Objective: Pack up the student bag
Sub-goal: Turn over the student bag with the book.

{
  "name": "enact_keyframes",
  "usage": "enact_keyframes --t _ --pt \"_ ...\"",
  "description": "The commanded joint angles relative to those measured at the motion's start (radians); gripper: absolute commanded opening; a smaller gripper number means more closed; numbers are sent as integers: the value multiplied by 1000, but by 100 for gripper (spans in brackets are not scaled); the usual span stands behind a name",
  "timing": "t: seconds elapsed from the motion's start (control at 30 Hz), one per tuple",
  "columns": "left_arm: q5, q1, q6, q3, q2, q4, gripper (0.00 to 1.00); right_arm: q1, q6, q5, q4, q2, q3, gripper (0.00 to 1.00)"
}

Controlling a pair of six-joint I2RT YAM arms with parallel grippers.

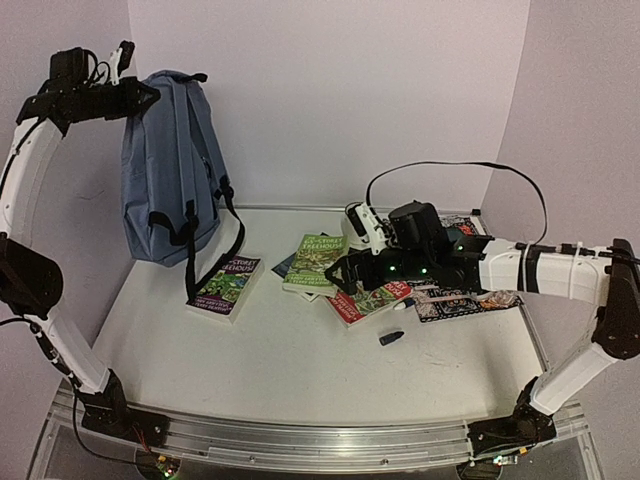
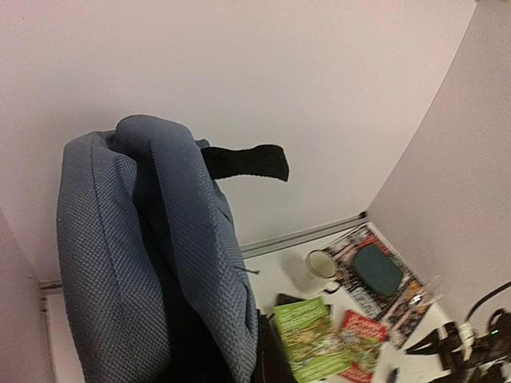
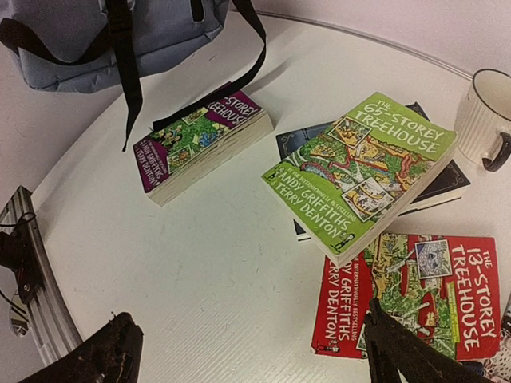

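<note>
While the left tool point(image 1: 148, 95) is pinching the student bag point(image 1: 170, 170) upright, well left of the green book point(image 1: 318, 262), the wide-open right tool point(image 1: 348, 273) is hovering by that book, probably needing to descend and grasp it.

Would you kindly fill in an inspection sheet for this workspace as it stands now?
Surface: white table, no spills seen.
Job's things: student bag upright at back left, one strap reaching the purple book.
Clutter: green book atop a dark book, red book, mug, magazine, small dark object.
Grippers: left gripper shut at the bag's top, apparently holding it; right gripper open above the table beside the red book.
Cables: black cable arcs high behind the right gripper.
Surroundings: plain walls; nothing else seen.
</note>
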State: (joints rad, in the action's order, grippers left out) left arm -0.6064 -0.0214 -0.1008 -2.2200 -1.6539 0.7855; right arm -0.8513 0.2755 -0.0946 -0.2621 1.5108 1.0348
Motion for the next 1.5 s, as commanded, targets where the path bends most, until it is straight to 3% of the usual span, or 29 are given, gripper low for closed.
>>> enact_keyframes --t 0.0,0.1,0.23,0.6,0.93,1.23,1.47 --pt "162 -5 243 21 -2 -137 0 8 -16 25 -8 24 58 96" --pt "237 13 363 88 -9 -138 0 10 -16 33 -9 33 66 96" --pt "494 230 496 244 28 -144 0 13 -15 56 -9 32 69 96" --pt "664 512 440 721 200 -223 0 18 -10 198 -20 -66 -11 97" --pt "810 895 258 940 328 -229 0 19 -41 224 -6 -180 -36 98" --pt "892 1165 53 1079 272 -309 0 19 -44 162 4 -174 -32 98" --pt "929 1310 -74 1111 213 -355 23 19 -53 106 31 -159 -30 98"
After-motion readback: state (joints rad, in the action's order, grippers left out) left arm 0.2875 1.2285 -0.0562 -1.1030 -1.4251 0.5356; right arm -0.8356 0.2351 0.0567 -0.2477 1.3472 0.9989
